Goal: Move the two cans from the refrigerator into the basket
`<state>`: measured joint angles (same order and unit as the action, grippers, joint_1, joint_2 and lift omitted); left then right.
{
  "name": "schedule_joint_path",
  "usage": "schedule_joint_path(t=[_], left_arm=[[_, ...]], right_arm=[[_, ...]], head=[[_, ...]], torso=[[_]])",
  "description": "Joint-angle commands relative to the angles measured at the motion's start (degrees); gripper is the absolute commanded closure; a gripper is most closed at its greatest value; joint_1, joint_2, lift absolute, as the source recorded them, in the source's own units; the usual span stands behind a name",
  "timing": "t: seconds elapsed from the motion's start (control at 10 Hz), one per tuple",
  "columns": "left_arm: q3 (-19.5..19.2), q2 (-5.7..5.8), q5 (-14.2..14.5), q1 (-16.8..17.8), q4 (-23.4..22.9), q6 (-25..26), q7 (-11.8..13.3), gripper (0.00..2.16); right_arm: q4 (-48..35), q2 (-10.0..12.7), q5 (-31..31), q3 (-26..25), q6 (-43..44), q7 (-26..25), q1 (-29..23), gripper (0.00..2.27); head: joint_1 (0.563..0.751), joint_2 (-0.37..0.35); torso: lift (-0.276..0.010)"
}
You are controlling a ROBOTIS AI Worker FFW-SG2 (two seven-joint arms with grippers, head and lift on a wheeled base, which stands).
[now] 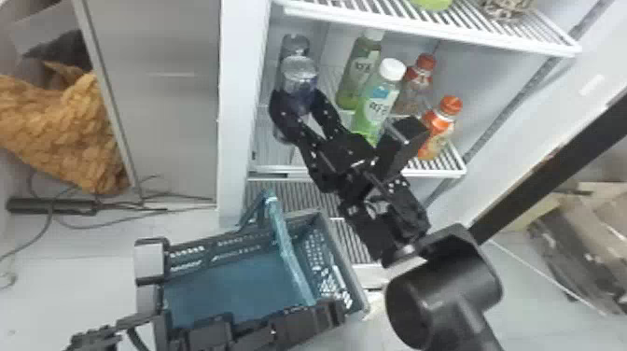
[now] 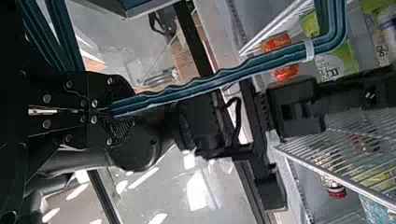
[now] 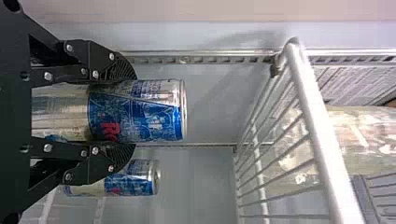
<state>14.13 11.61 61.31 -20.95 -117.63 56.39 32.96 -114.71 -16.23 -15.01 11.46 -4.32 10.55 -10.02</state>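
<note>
The right tool (image 3: 132, 112) has its fingers parted to the width of the front can (image 3: 149, 109), one on each side and seemingly pressed to its wall; whether the front can bears on the refrigerator shelf (image 1: 434, 173) I cannot tell. The second can (image 3: 135, 179) stands behind the front can, the green bottle (image 1: 378, 105) beside it. Below and out in front of it, the left tool (image 2: 112, 111) is closed on the handle (image 2: 210, 81) of the basket (image 1: 346, 263). If full, the front can should feel dense and fairly stiff, but smooth metal may slide: best held around mid-body, firmly enough not to slip, gently enough not to dent, and kept upright.
</note>
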Motion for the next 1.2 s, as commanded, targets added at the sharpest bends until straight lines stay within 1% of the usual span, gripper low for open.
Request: schedule_joint_path(t=[0.0,0.3,0.5,0.8,0.9,1.1], left_arm=[[-0.1,-0.01,0.0,-0.1,0.0,0.0,0.0,1.21],[-0.2,-0.01,0.0,-0.1,0.0,0.0,0.0,1.21],[-0.2,-0.1,0.0,-0.3,0.0,0.0,0.0,1.21],[-0.4,-0.1,0.2,-0.3,0.0,-0.1,0.1,1.21],[-0.3,-0.1,0.2,-0.4,0.0,-0.1,0.1,1.21],[-0.4,-0.1,0.2,-0.4,0.0,-0.1,0.1,1.21]], right_arm=[[-4.5,0.0,0.8,-2.2,-2.3,0.0,-3.5,0.91],[-11.9,0.2,0.8,-6.0,-5.4,0.3,-10.5,0.91],[-16.4,0.3,0.5,-7.2,-7.3,0.5,-14.7,0.91],[-22.2,1.6,0.2,-10.5,-9.9,0.8,-20.8,0.91],[-22.9,1.9,0.3,-11.2,-10.6,0.7,-21.8,0.91],[-27.0,2.4,0.2,-13.2,-14.7,0.8,-25.3,0.91]], head=[[0.695,-0.285],[0.695,-0.323],[0.695,-0.347],[0.695,-0.35],[0.695,-0.35],[0.695,-0.35]], torso=[[-0.276],[-0.276],[-0.276],[-0.276],[-0.276],[-0.276]])
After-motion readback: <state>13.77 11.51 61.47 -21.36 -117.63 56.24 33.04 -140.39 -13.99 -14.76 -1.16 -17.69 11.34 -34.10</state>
